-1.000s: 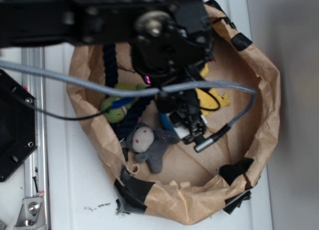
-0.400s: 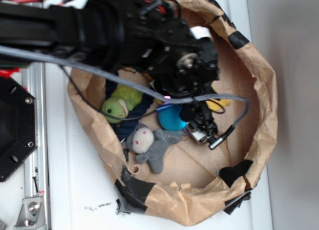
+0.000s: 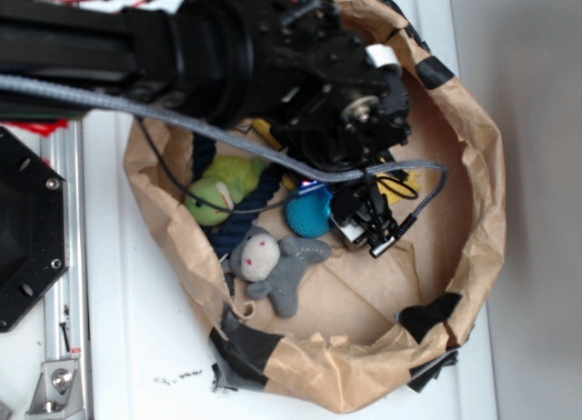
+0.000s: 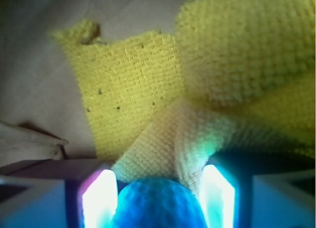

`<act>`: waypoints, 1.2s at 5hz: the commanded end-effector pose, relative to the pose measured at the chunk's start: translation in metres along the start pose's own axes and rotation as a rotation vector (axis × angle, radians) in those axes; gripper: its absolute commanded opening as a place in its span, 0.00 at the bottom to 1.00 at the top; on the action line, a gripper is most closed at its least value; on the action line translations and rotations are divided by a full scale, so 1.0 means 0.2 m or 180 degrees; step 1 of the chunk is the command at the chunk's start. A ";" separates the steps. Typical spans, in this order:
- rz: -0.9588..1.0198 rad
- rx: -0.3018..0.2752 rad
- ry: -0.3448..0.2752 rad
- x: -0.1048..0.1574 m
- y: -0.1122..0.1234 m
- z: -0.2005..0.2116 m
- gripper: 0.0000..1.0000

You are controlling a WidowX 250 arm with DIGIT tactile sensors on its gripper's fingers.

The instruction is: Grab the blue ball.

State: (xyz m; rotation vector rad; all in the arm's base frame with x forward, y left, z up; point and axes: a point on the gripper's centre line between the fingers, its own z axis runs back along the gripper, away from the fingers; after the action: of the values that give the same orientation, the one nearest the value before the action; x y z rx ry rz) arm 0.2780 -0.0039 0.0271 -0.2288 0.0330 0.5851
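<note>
Exterior view: black arm (image 3: pixel 182 47) reaching from the left over a brown paper bag (image 3: pixel 482 193) with black tape patches on its rim. Inside, near the middle of the bag floor — blue ball (image 3: pixel 309 211), touching the gripper (image 3: pixel 362 222) just to its right. Green plush (image 3: pixel 218 191) toward the left wall, over a navy rope (image 3: pixel 238 222); grey plush (image 3: pixel 273 264) below, toward the front rim. Yellow cloth (image 3: pixel 400 185) beyond the gripper.

Wrist view: ball (image 4: pixel 159 204) at the bottom edge, seated between the two lit fingers (image 4: pixel 98 198) — not clamped on it, by the look. Yellow cloth (image 4: pixel 197 80) ahead, folded, on brown paper.
</note>
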 end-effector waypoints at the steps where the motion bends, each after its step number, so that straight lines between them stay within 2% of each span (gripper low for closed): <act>1: -0.0241 -0.0169 -0.0210 0.04 -0.04 0.28 0.00; 2: -0.0309 -0.0266 -0.0312 0.07 -0.05 0.39 1.00; 4: -0.0472 -0.0227 -0.0369 0.06 -0.06 0.34 1.00; 5: -0.0454 -0.0274 -0.0325 0.03 -0.06 0.30 1.00; 6: -0.0509 -0.0417 -0.0222 -0.04 -0.11 0.26 1.00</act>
State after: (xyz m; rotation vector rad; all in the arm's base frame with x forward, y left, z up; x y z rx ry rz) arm 0.2793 -0.0120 0.0678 -0.3221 -0.0331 0.4539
